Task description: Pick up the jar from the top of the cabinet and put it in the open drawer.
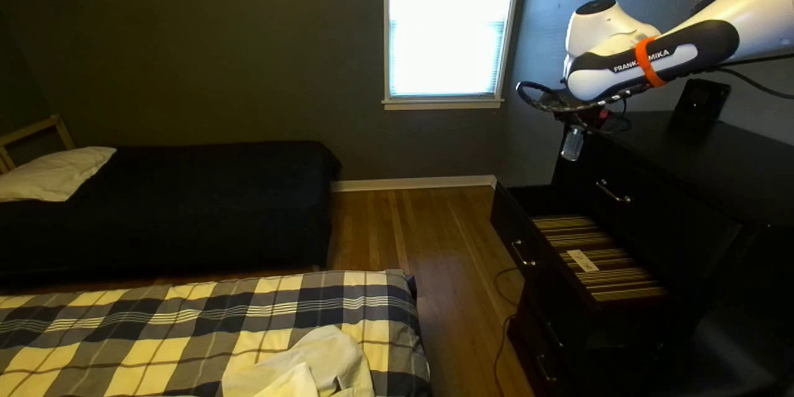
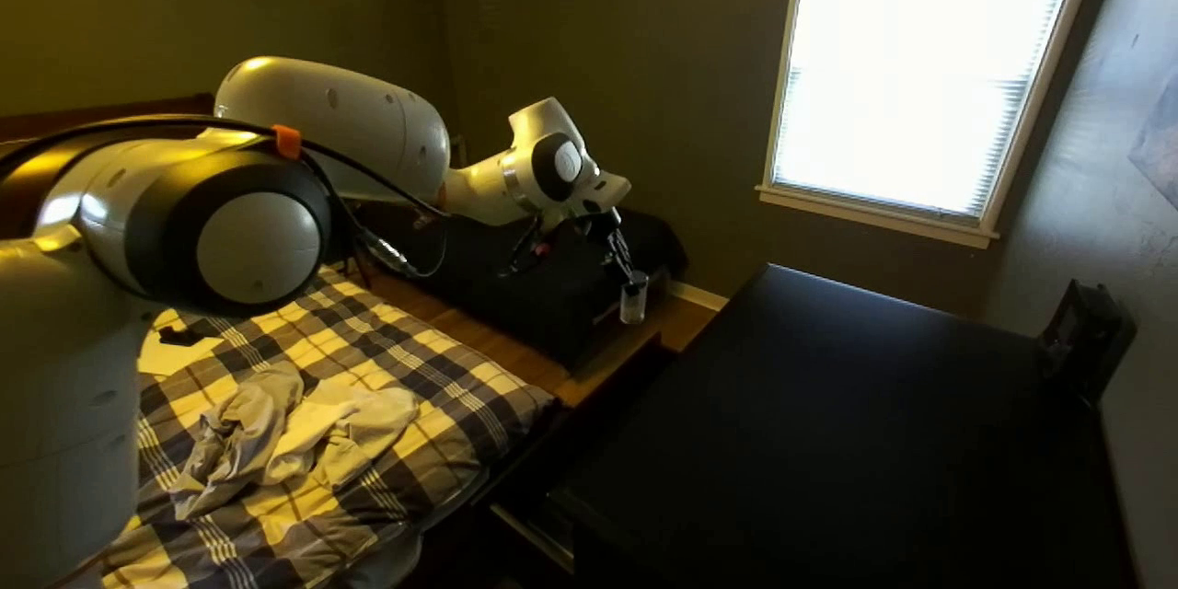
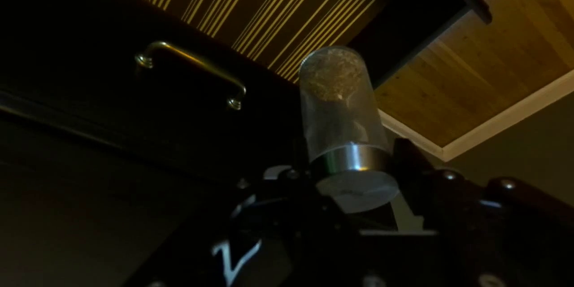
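Wrist view: jar held by its lid, base pointing away from the gripper

The gripper is clenched on the lid from two sides. The lid end lies nearest the gripper; the long axis runs out from it, base foremost, a brownish, grainy patch showing there. In both exterior views the jar hangs lid up, base down, its axis close to vertical with a slight tilt. It is in the air, past the front edge of the counter, near the corner closest to the window. Lower down, along that edge, the drawer stands open, striped inside, a label lying in it; whether the jar is squarely above I cannot tell. A black box stands at the counter's back edge.
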`<state>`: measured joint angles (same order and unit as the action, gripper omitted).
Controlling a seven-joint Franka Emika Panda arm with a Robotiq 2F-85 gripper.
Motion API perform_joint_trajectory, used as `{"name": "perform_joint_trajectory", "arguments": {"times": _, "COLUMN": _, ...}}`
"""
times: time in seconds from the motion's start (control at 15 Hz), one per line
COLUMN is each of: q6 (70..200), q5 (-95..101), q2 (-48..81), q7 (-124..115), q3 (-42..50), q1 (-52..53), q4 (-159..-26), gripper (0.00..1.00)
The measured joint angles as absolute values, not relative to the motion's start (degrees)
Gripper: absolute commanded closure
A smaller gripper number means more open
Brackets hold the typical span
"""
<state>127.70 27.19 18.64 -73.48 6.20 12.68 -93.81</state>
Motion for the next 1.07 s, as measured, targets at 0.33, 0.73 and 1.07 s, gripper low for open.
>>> {"name": "perform_joint_trajectory", "arguments": {"times": 0.33, "q6": 133.37, "q5": 36.30, "q2": 18.02, "q7": -91.75, "q3": 6.43, "q1": 13.29, "q4": -103.28, "gripper": 0.75}}
{"name": "perform_joint_trajectory", "arguments": {"times": 0.73, "q6": 133.97, "q5": 37.99, "q2": 18.22, "q7": -94.58, "q3": 5.97, "q1": 12.75, "q4": -104.74, "gripper": 0.50}}
{"name": "perform_joint_trajectory", "arguments": {"times": 1.07, "q6": 133.93, "q5": 37.98, "q2": 18.67, "q7": -94.52, "q3": 5.73, "q1": 12.52, "q4": -104.70, "gripper": 0.75}}
